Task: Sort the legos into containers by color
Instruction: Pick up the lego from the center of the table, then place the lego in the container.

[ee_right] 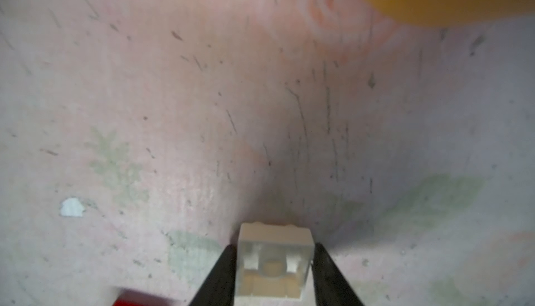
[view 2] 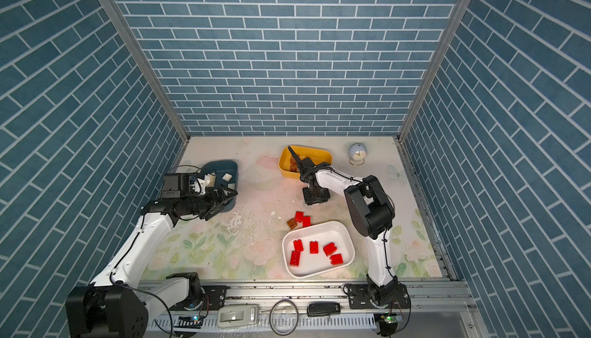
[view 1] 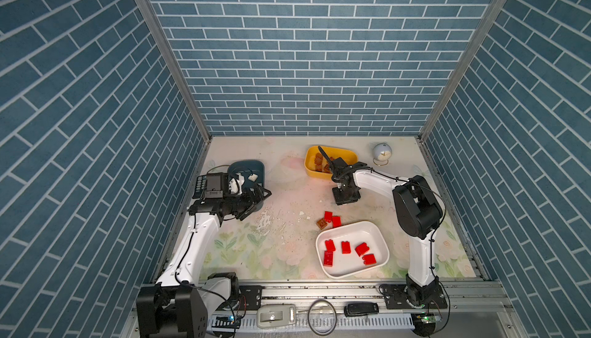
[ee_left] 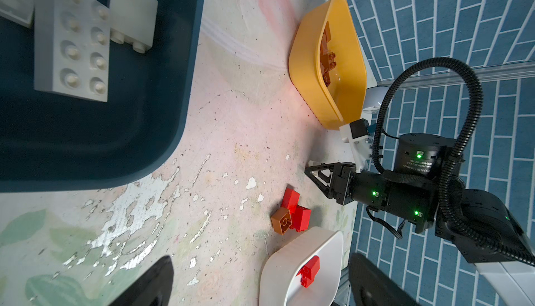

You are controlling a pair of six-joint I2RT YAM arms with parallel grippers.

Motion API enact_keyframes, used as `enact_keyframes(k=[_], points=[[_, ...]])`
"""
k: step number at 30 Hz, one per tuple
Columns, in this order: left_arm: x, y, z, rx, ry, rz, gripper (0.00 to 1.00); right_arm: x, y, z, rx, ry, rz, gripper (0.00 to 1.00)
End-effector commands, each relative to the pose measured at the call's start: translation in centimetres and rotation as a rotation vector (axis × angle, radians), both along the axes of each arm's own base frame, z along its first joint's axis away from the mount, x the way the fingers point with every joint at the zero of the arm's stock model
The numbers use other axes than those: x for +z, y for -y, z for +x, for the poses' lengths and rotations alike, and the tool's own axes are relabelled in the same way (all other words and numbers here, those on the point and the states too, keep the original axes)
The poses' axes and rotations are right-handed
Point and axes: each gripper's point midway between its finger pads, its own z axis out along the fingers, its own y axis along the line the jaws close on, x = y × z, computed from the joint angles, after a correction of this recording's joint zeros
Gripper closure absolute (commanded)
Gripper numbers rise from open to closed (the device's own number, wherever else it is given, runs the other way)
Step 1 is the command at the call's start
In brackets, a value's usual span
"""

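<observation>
Near the middle of the table, just in front of the yellow tub (view 1: pixel 349 154), my right hand (ee_right: pixel 274 248) is clenched on a cream square brick (ee_right: pixel 275 233). I pinch it by its side walls, hollow underside toward my wrist. I cannot tell whether it touches the surface. I judge it belongs with the white bricks (ee_left: pixel 72 38) in the dark teal tub (view 1: pixel 256 164) by the left edge. My left hand (view 1: pixel 257 204) hangs there spread and empty over the near rim. Two red bricks (view 1: pixel 331 218) and a brown brick (view 1: pixel 321 223) lie loose beside the white tub (view 1: pixel 379 235), which holds the reds.
</observation>
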Motion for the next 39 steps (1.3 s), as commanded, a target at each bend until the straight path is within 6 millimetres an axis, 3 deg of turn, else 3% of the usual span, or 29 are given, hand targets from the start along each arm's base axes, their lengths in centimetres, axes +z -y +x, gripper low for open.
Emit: enact_keyframes(k=[1,4,6,10,13,23,24,33,37,39], points=[[0.0,0.2,-0.1,-0.017,0.007,-0.001,0.04,-0.3,0.8,0.4,-0.016,0.005,-0.046,0.71],[0.1,0.2,-0.2,-0.026,0.005,0.010,0.04,0.7,0.3,0.8,0.001,0.019,-0.028,0.79],[0.1,0.0,-0.5,-0.033,-0.005,0.035,0.04,2.1,-1.1,1.2,0.021,0.034,0.035,0.80],[0.4,-0.8,-1.1,-0.024,-0.016,0.072,0.04,6.1,-6.8,2.0,0.106,0.094,0.236,0.80],[0.4,-1.6,-1.7,0.005,-0.032,0.098,0.04,9.0,-12.0,1.6,0.193,0.116,0.393,0.80],[0.4,-5.4,-3.5,0.134,-0.090,0.232,0.05,15.9,-25.6,-0.3,0.380,0.143,0.818,0.80],[0.4,-5.6,-3.6,0.142,-0.089,0.234,0.05,14.8,-26.7,-0.4,0.386,0.122,0.829,0.80],[0.4,-5.8,-3.7,0.162,-0.097,0.227,0.05,15.6,-34.1,-1.5,0.459,0.130,1.003,0.80],[0.4,-5.6,-3.6,0.155,-0.096,0.222,0.05,15.3,-36.7,-1.1,0.454,0.167,1.023,0.78],[0.5,-5.6,-3.5,0.155,-0.092,0.220,0.05,14.6,-37.5,-0.5,0.434,0.185,1.019,0.72]])
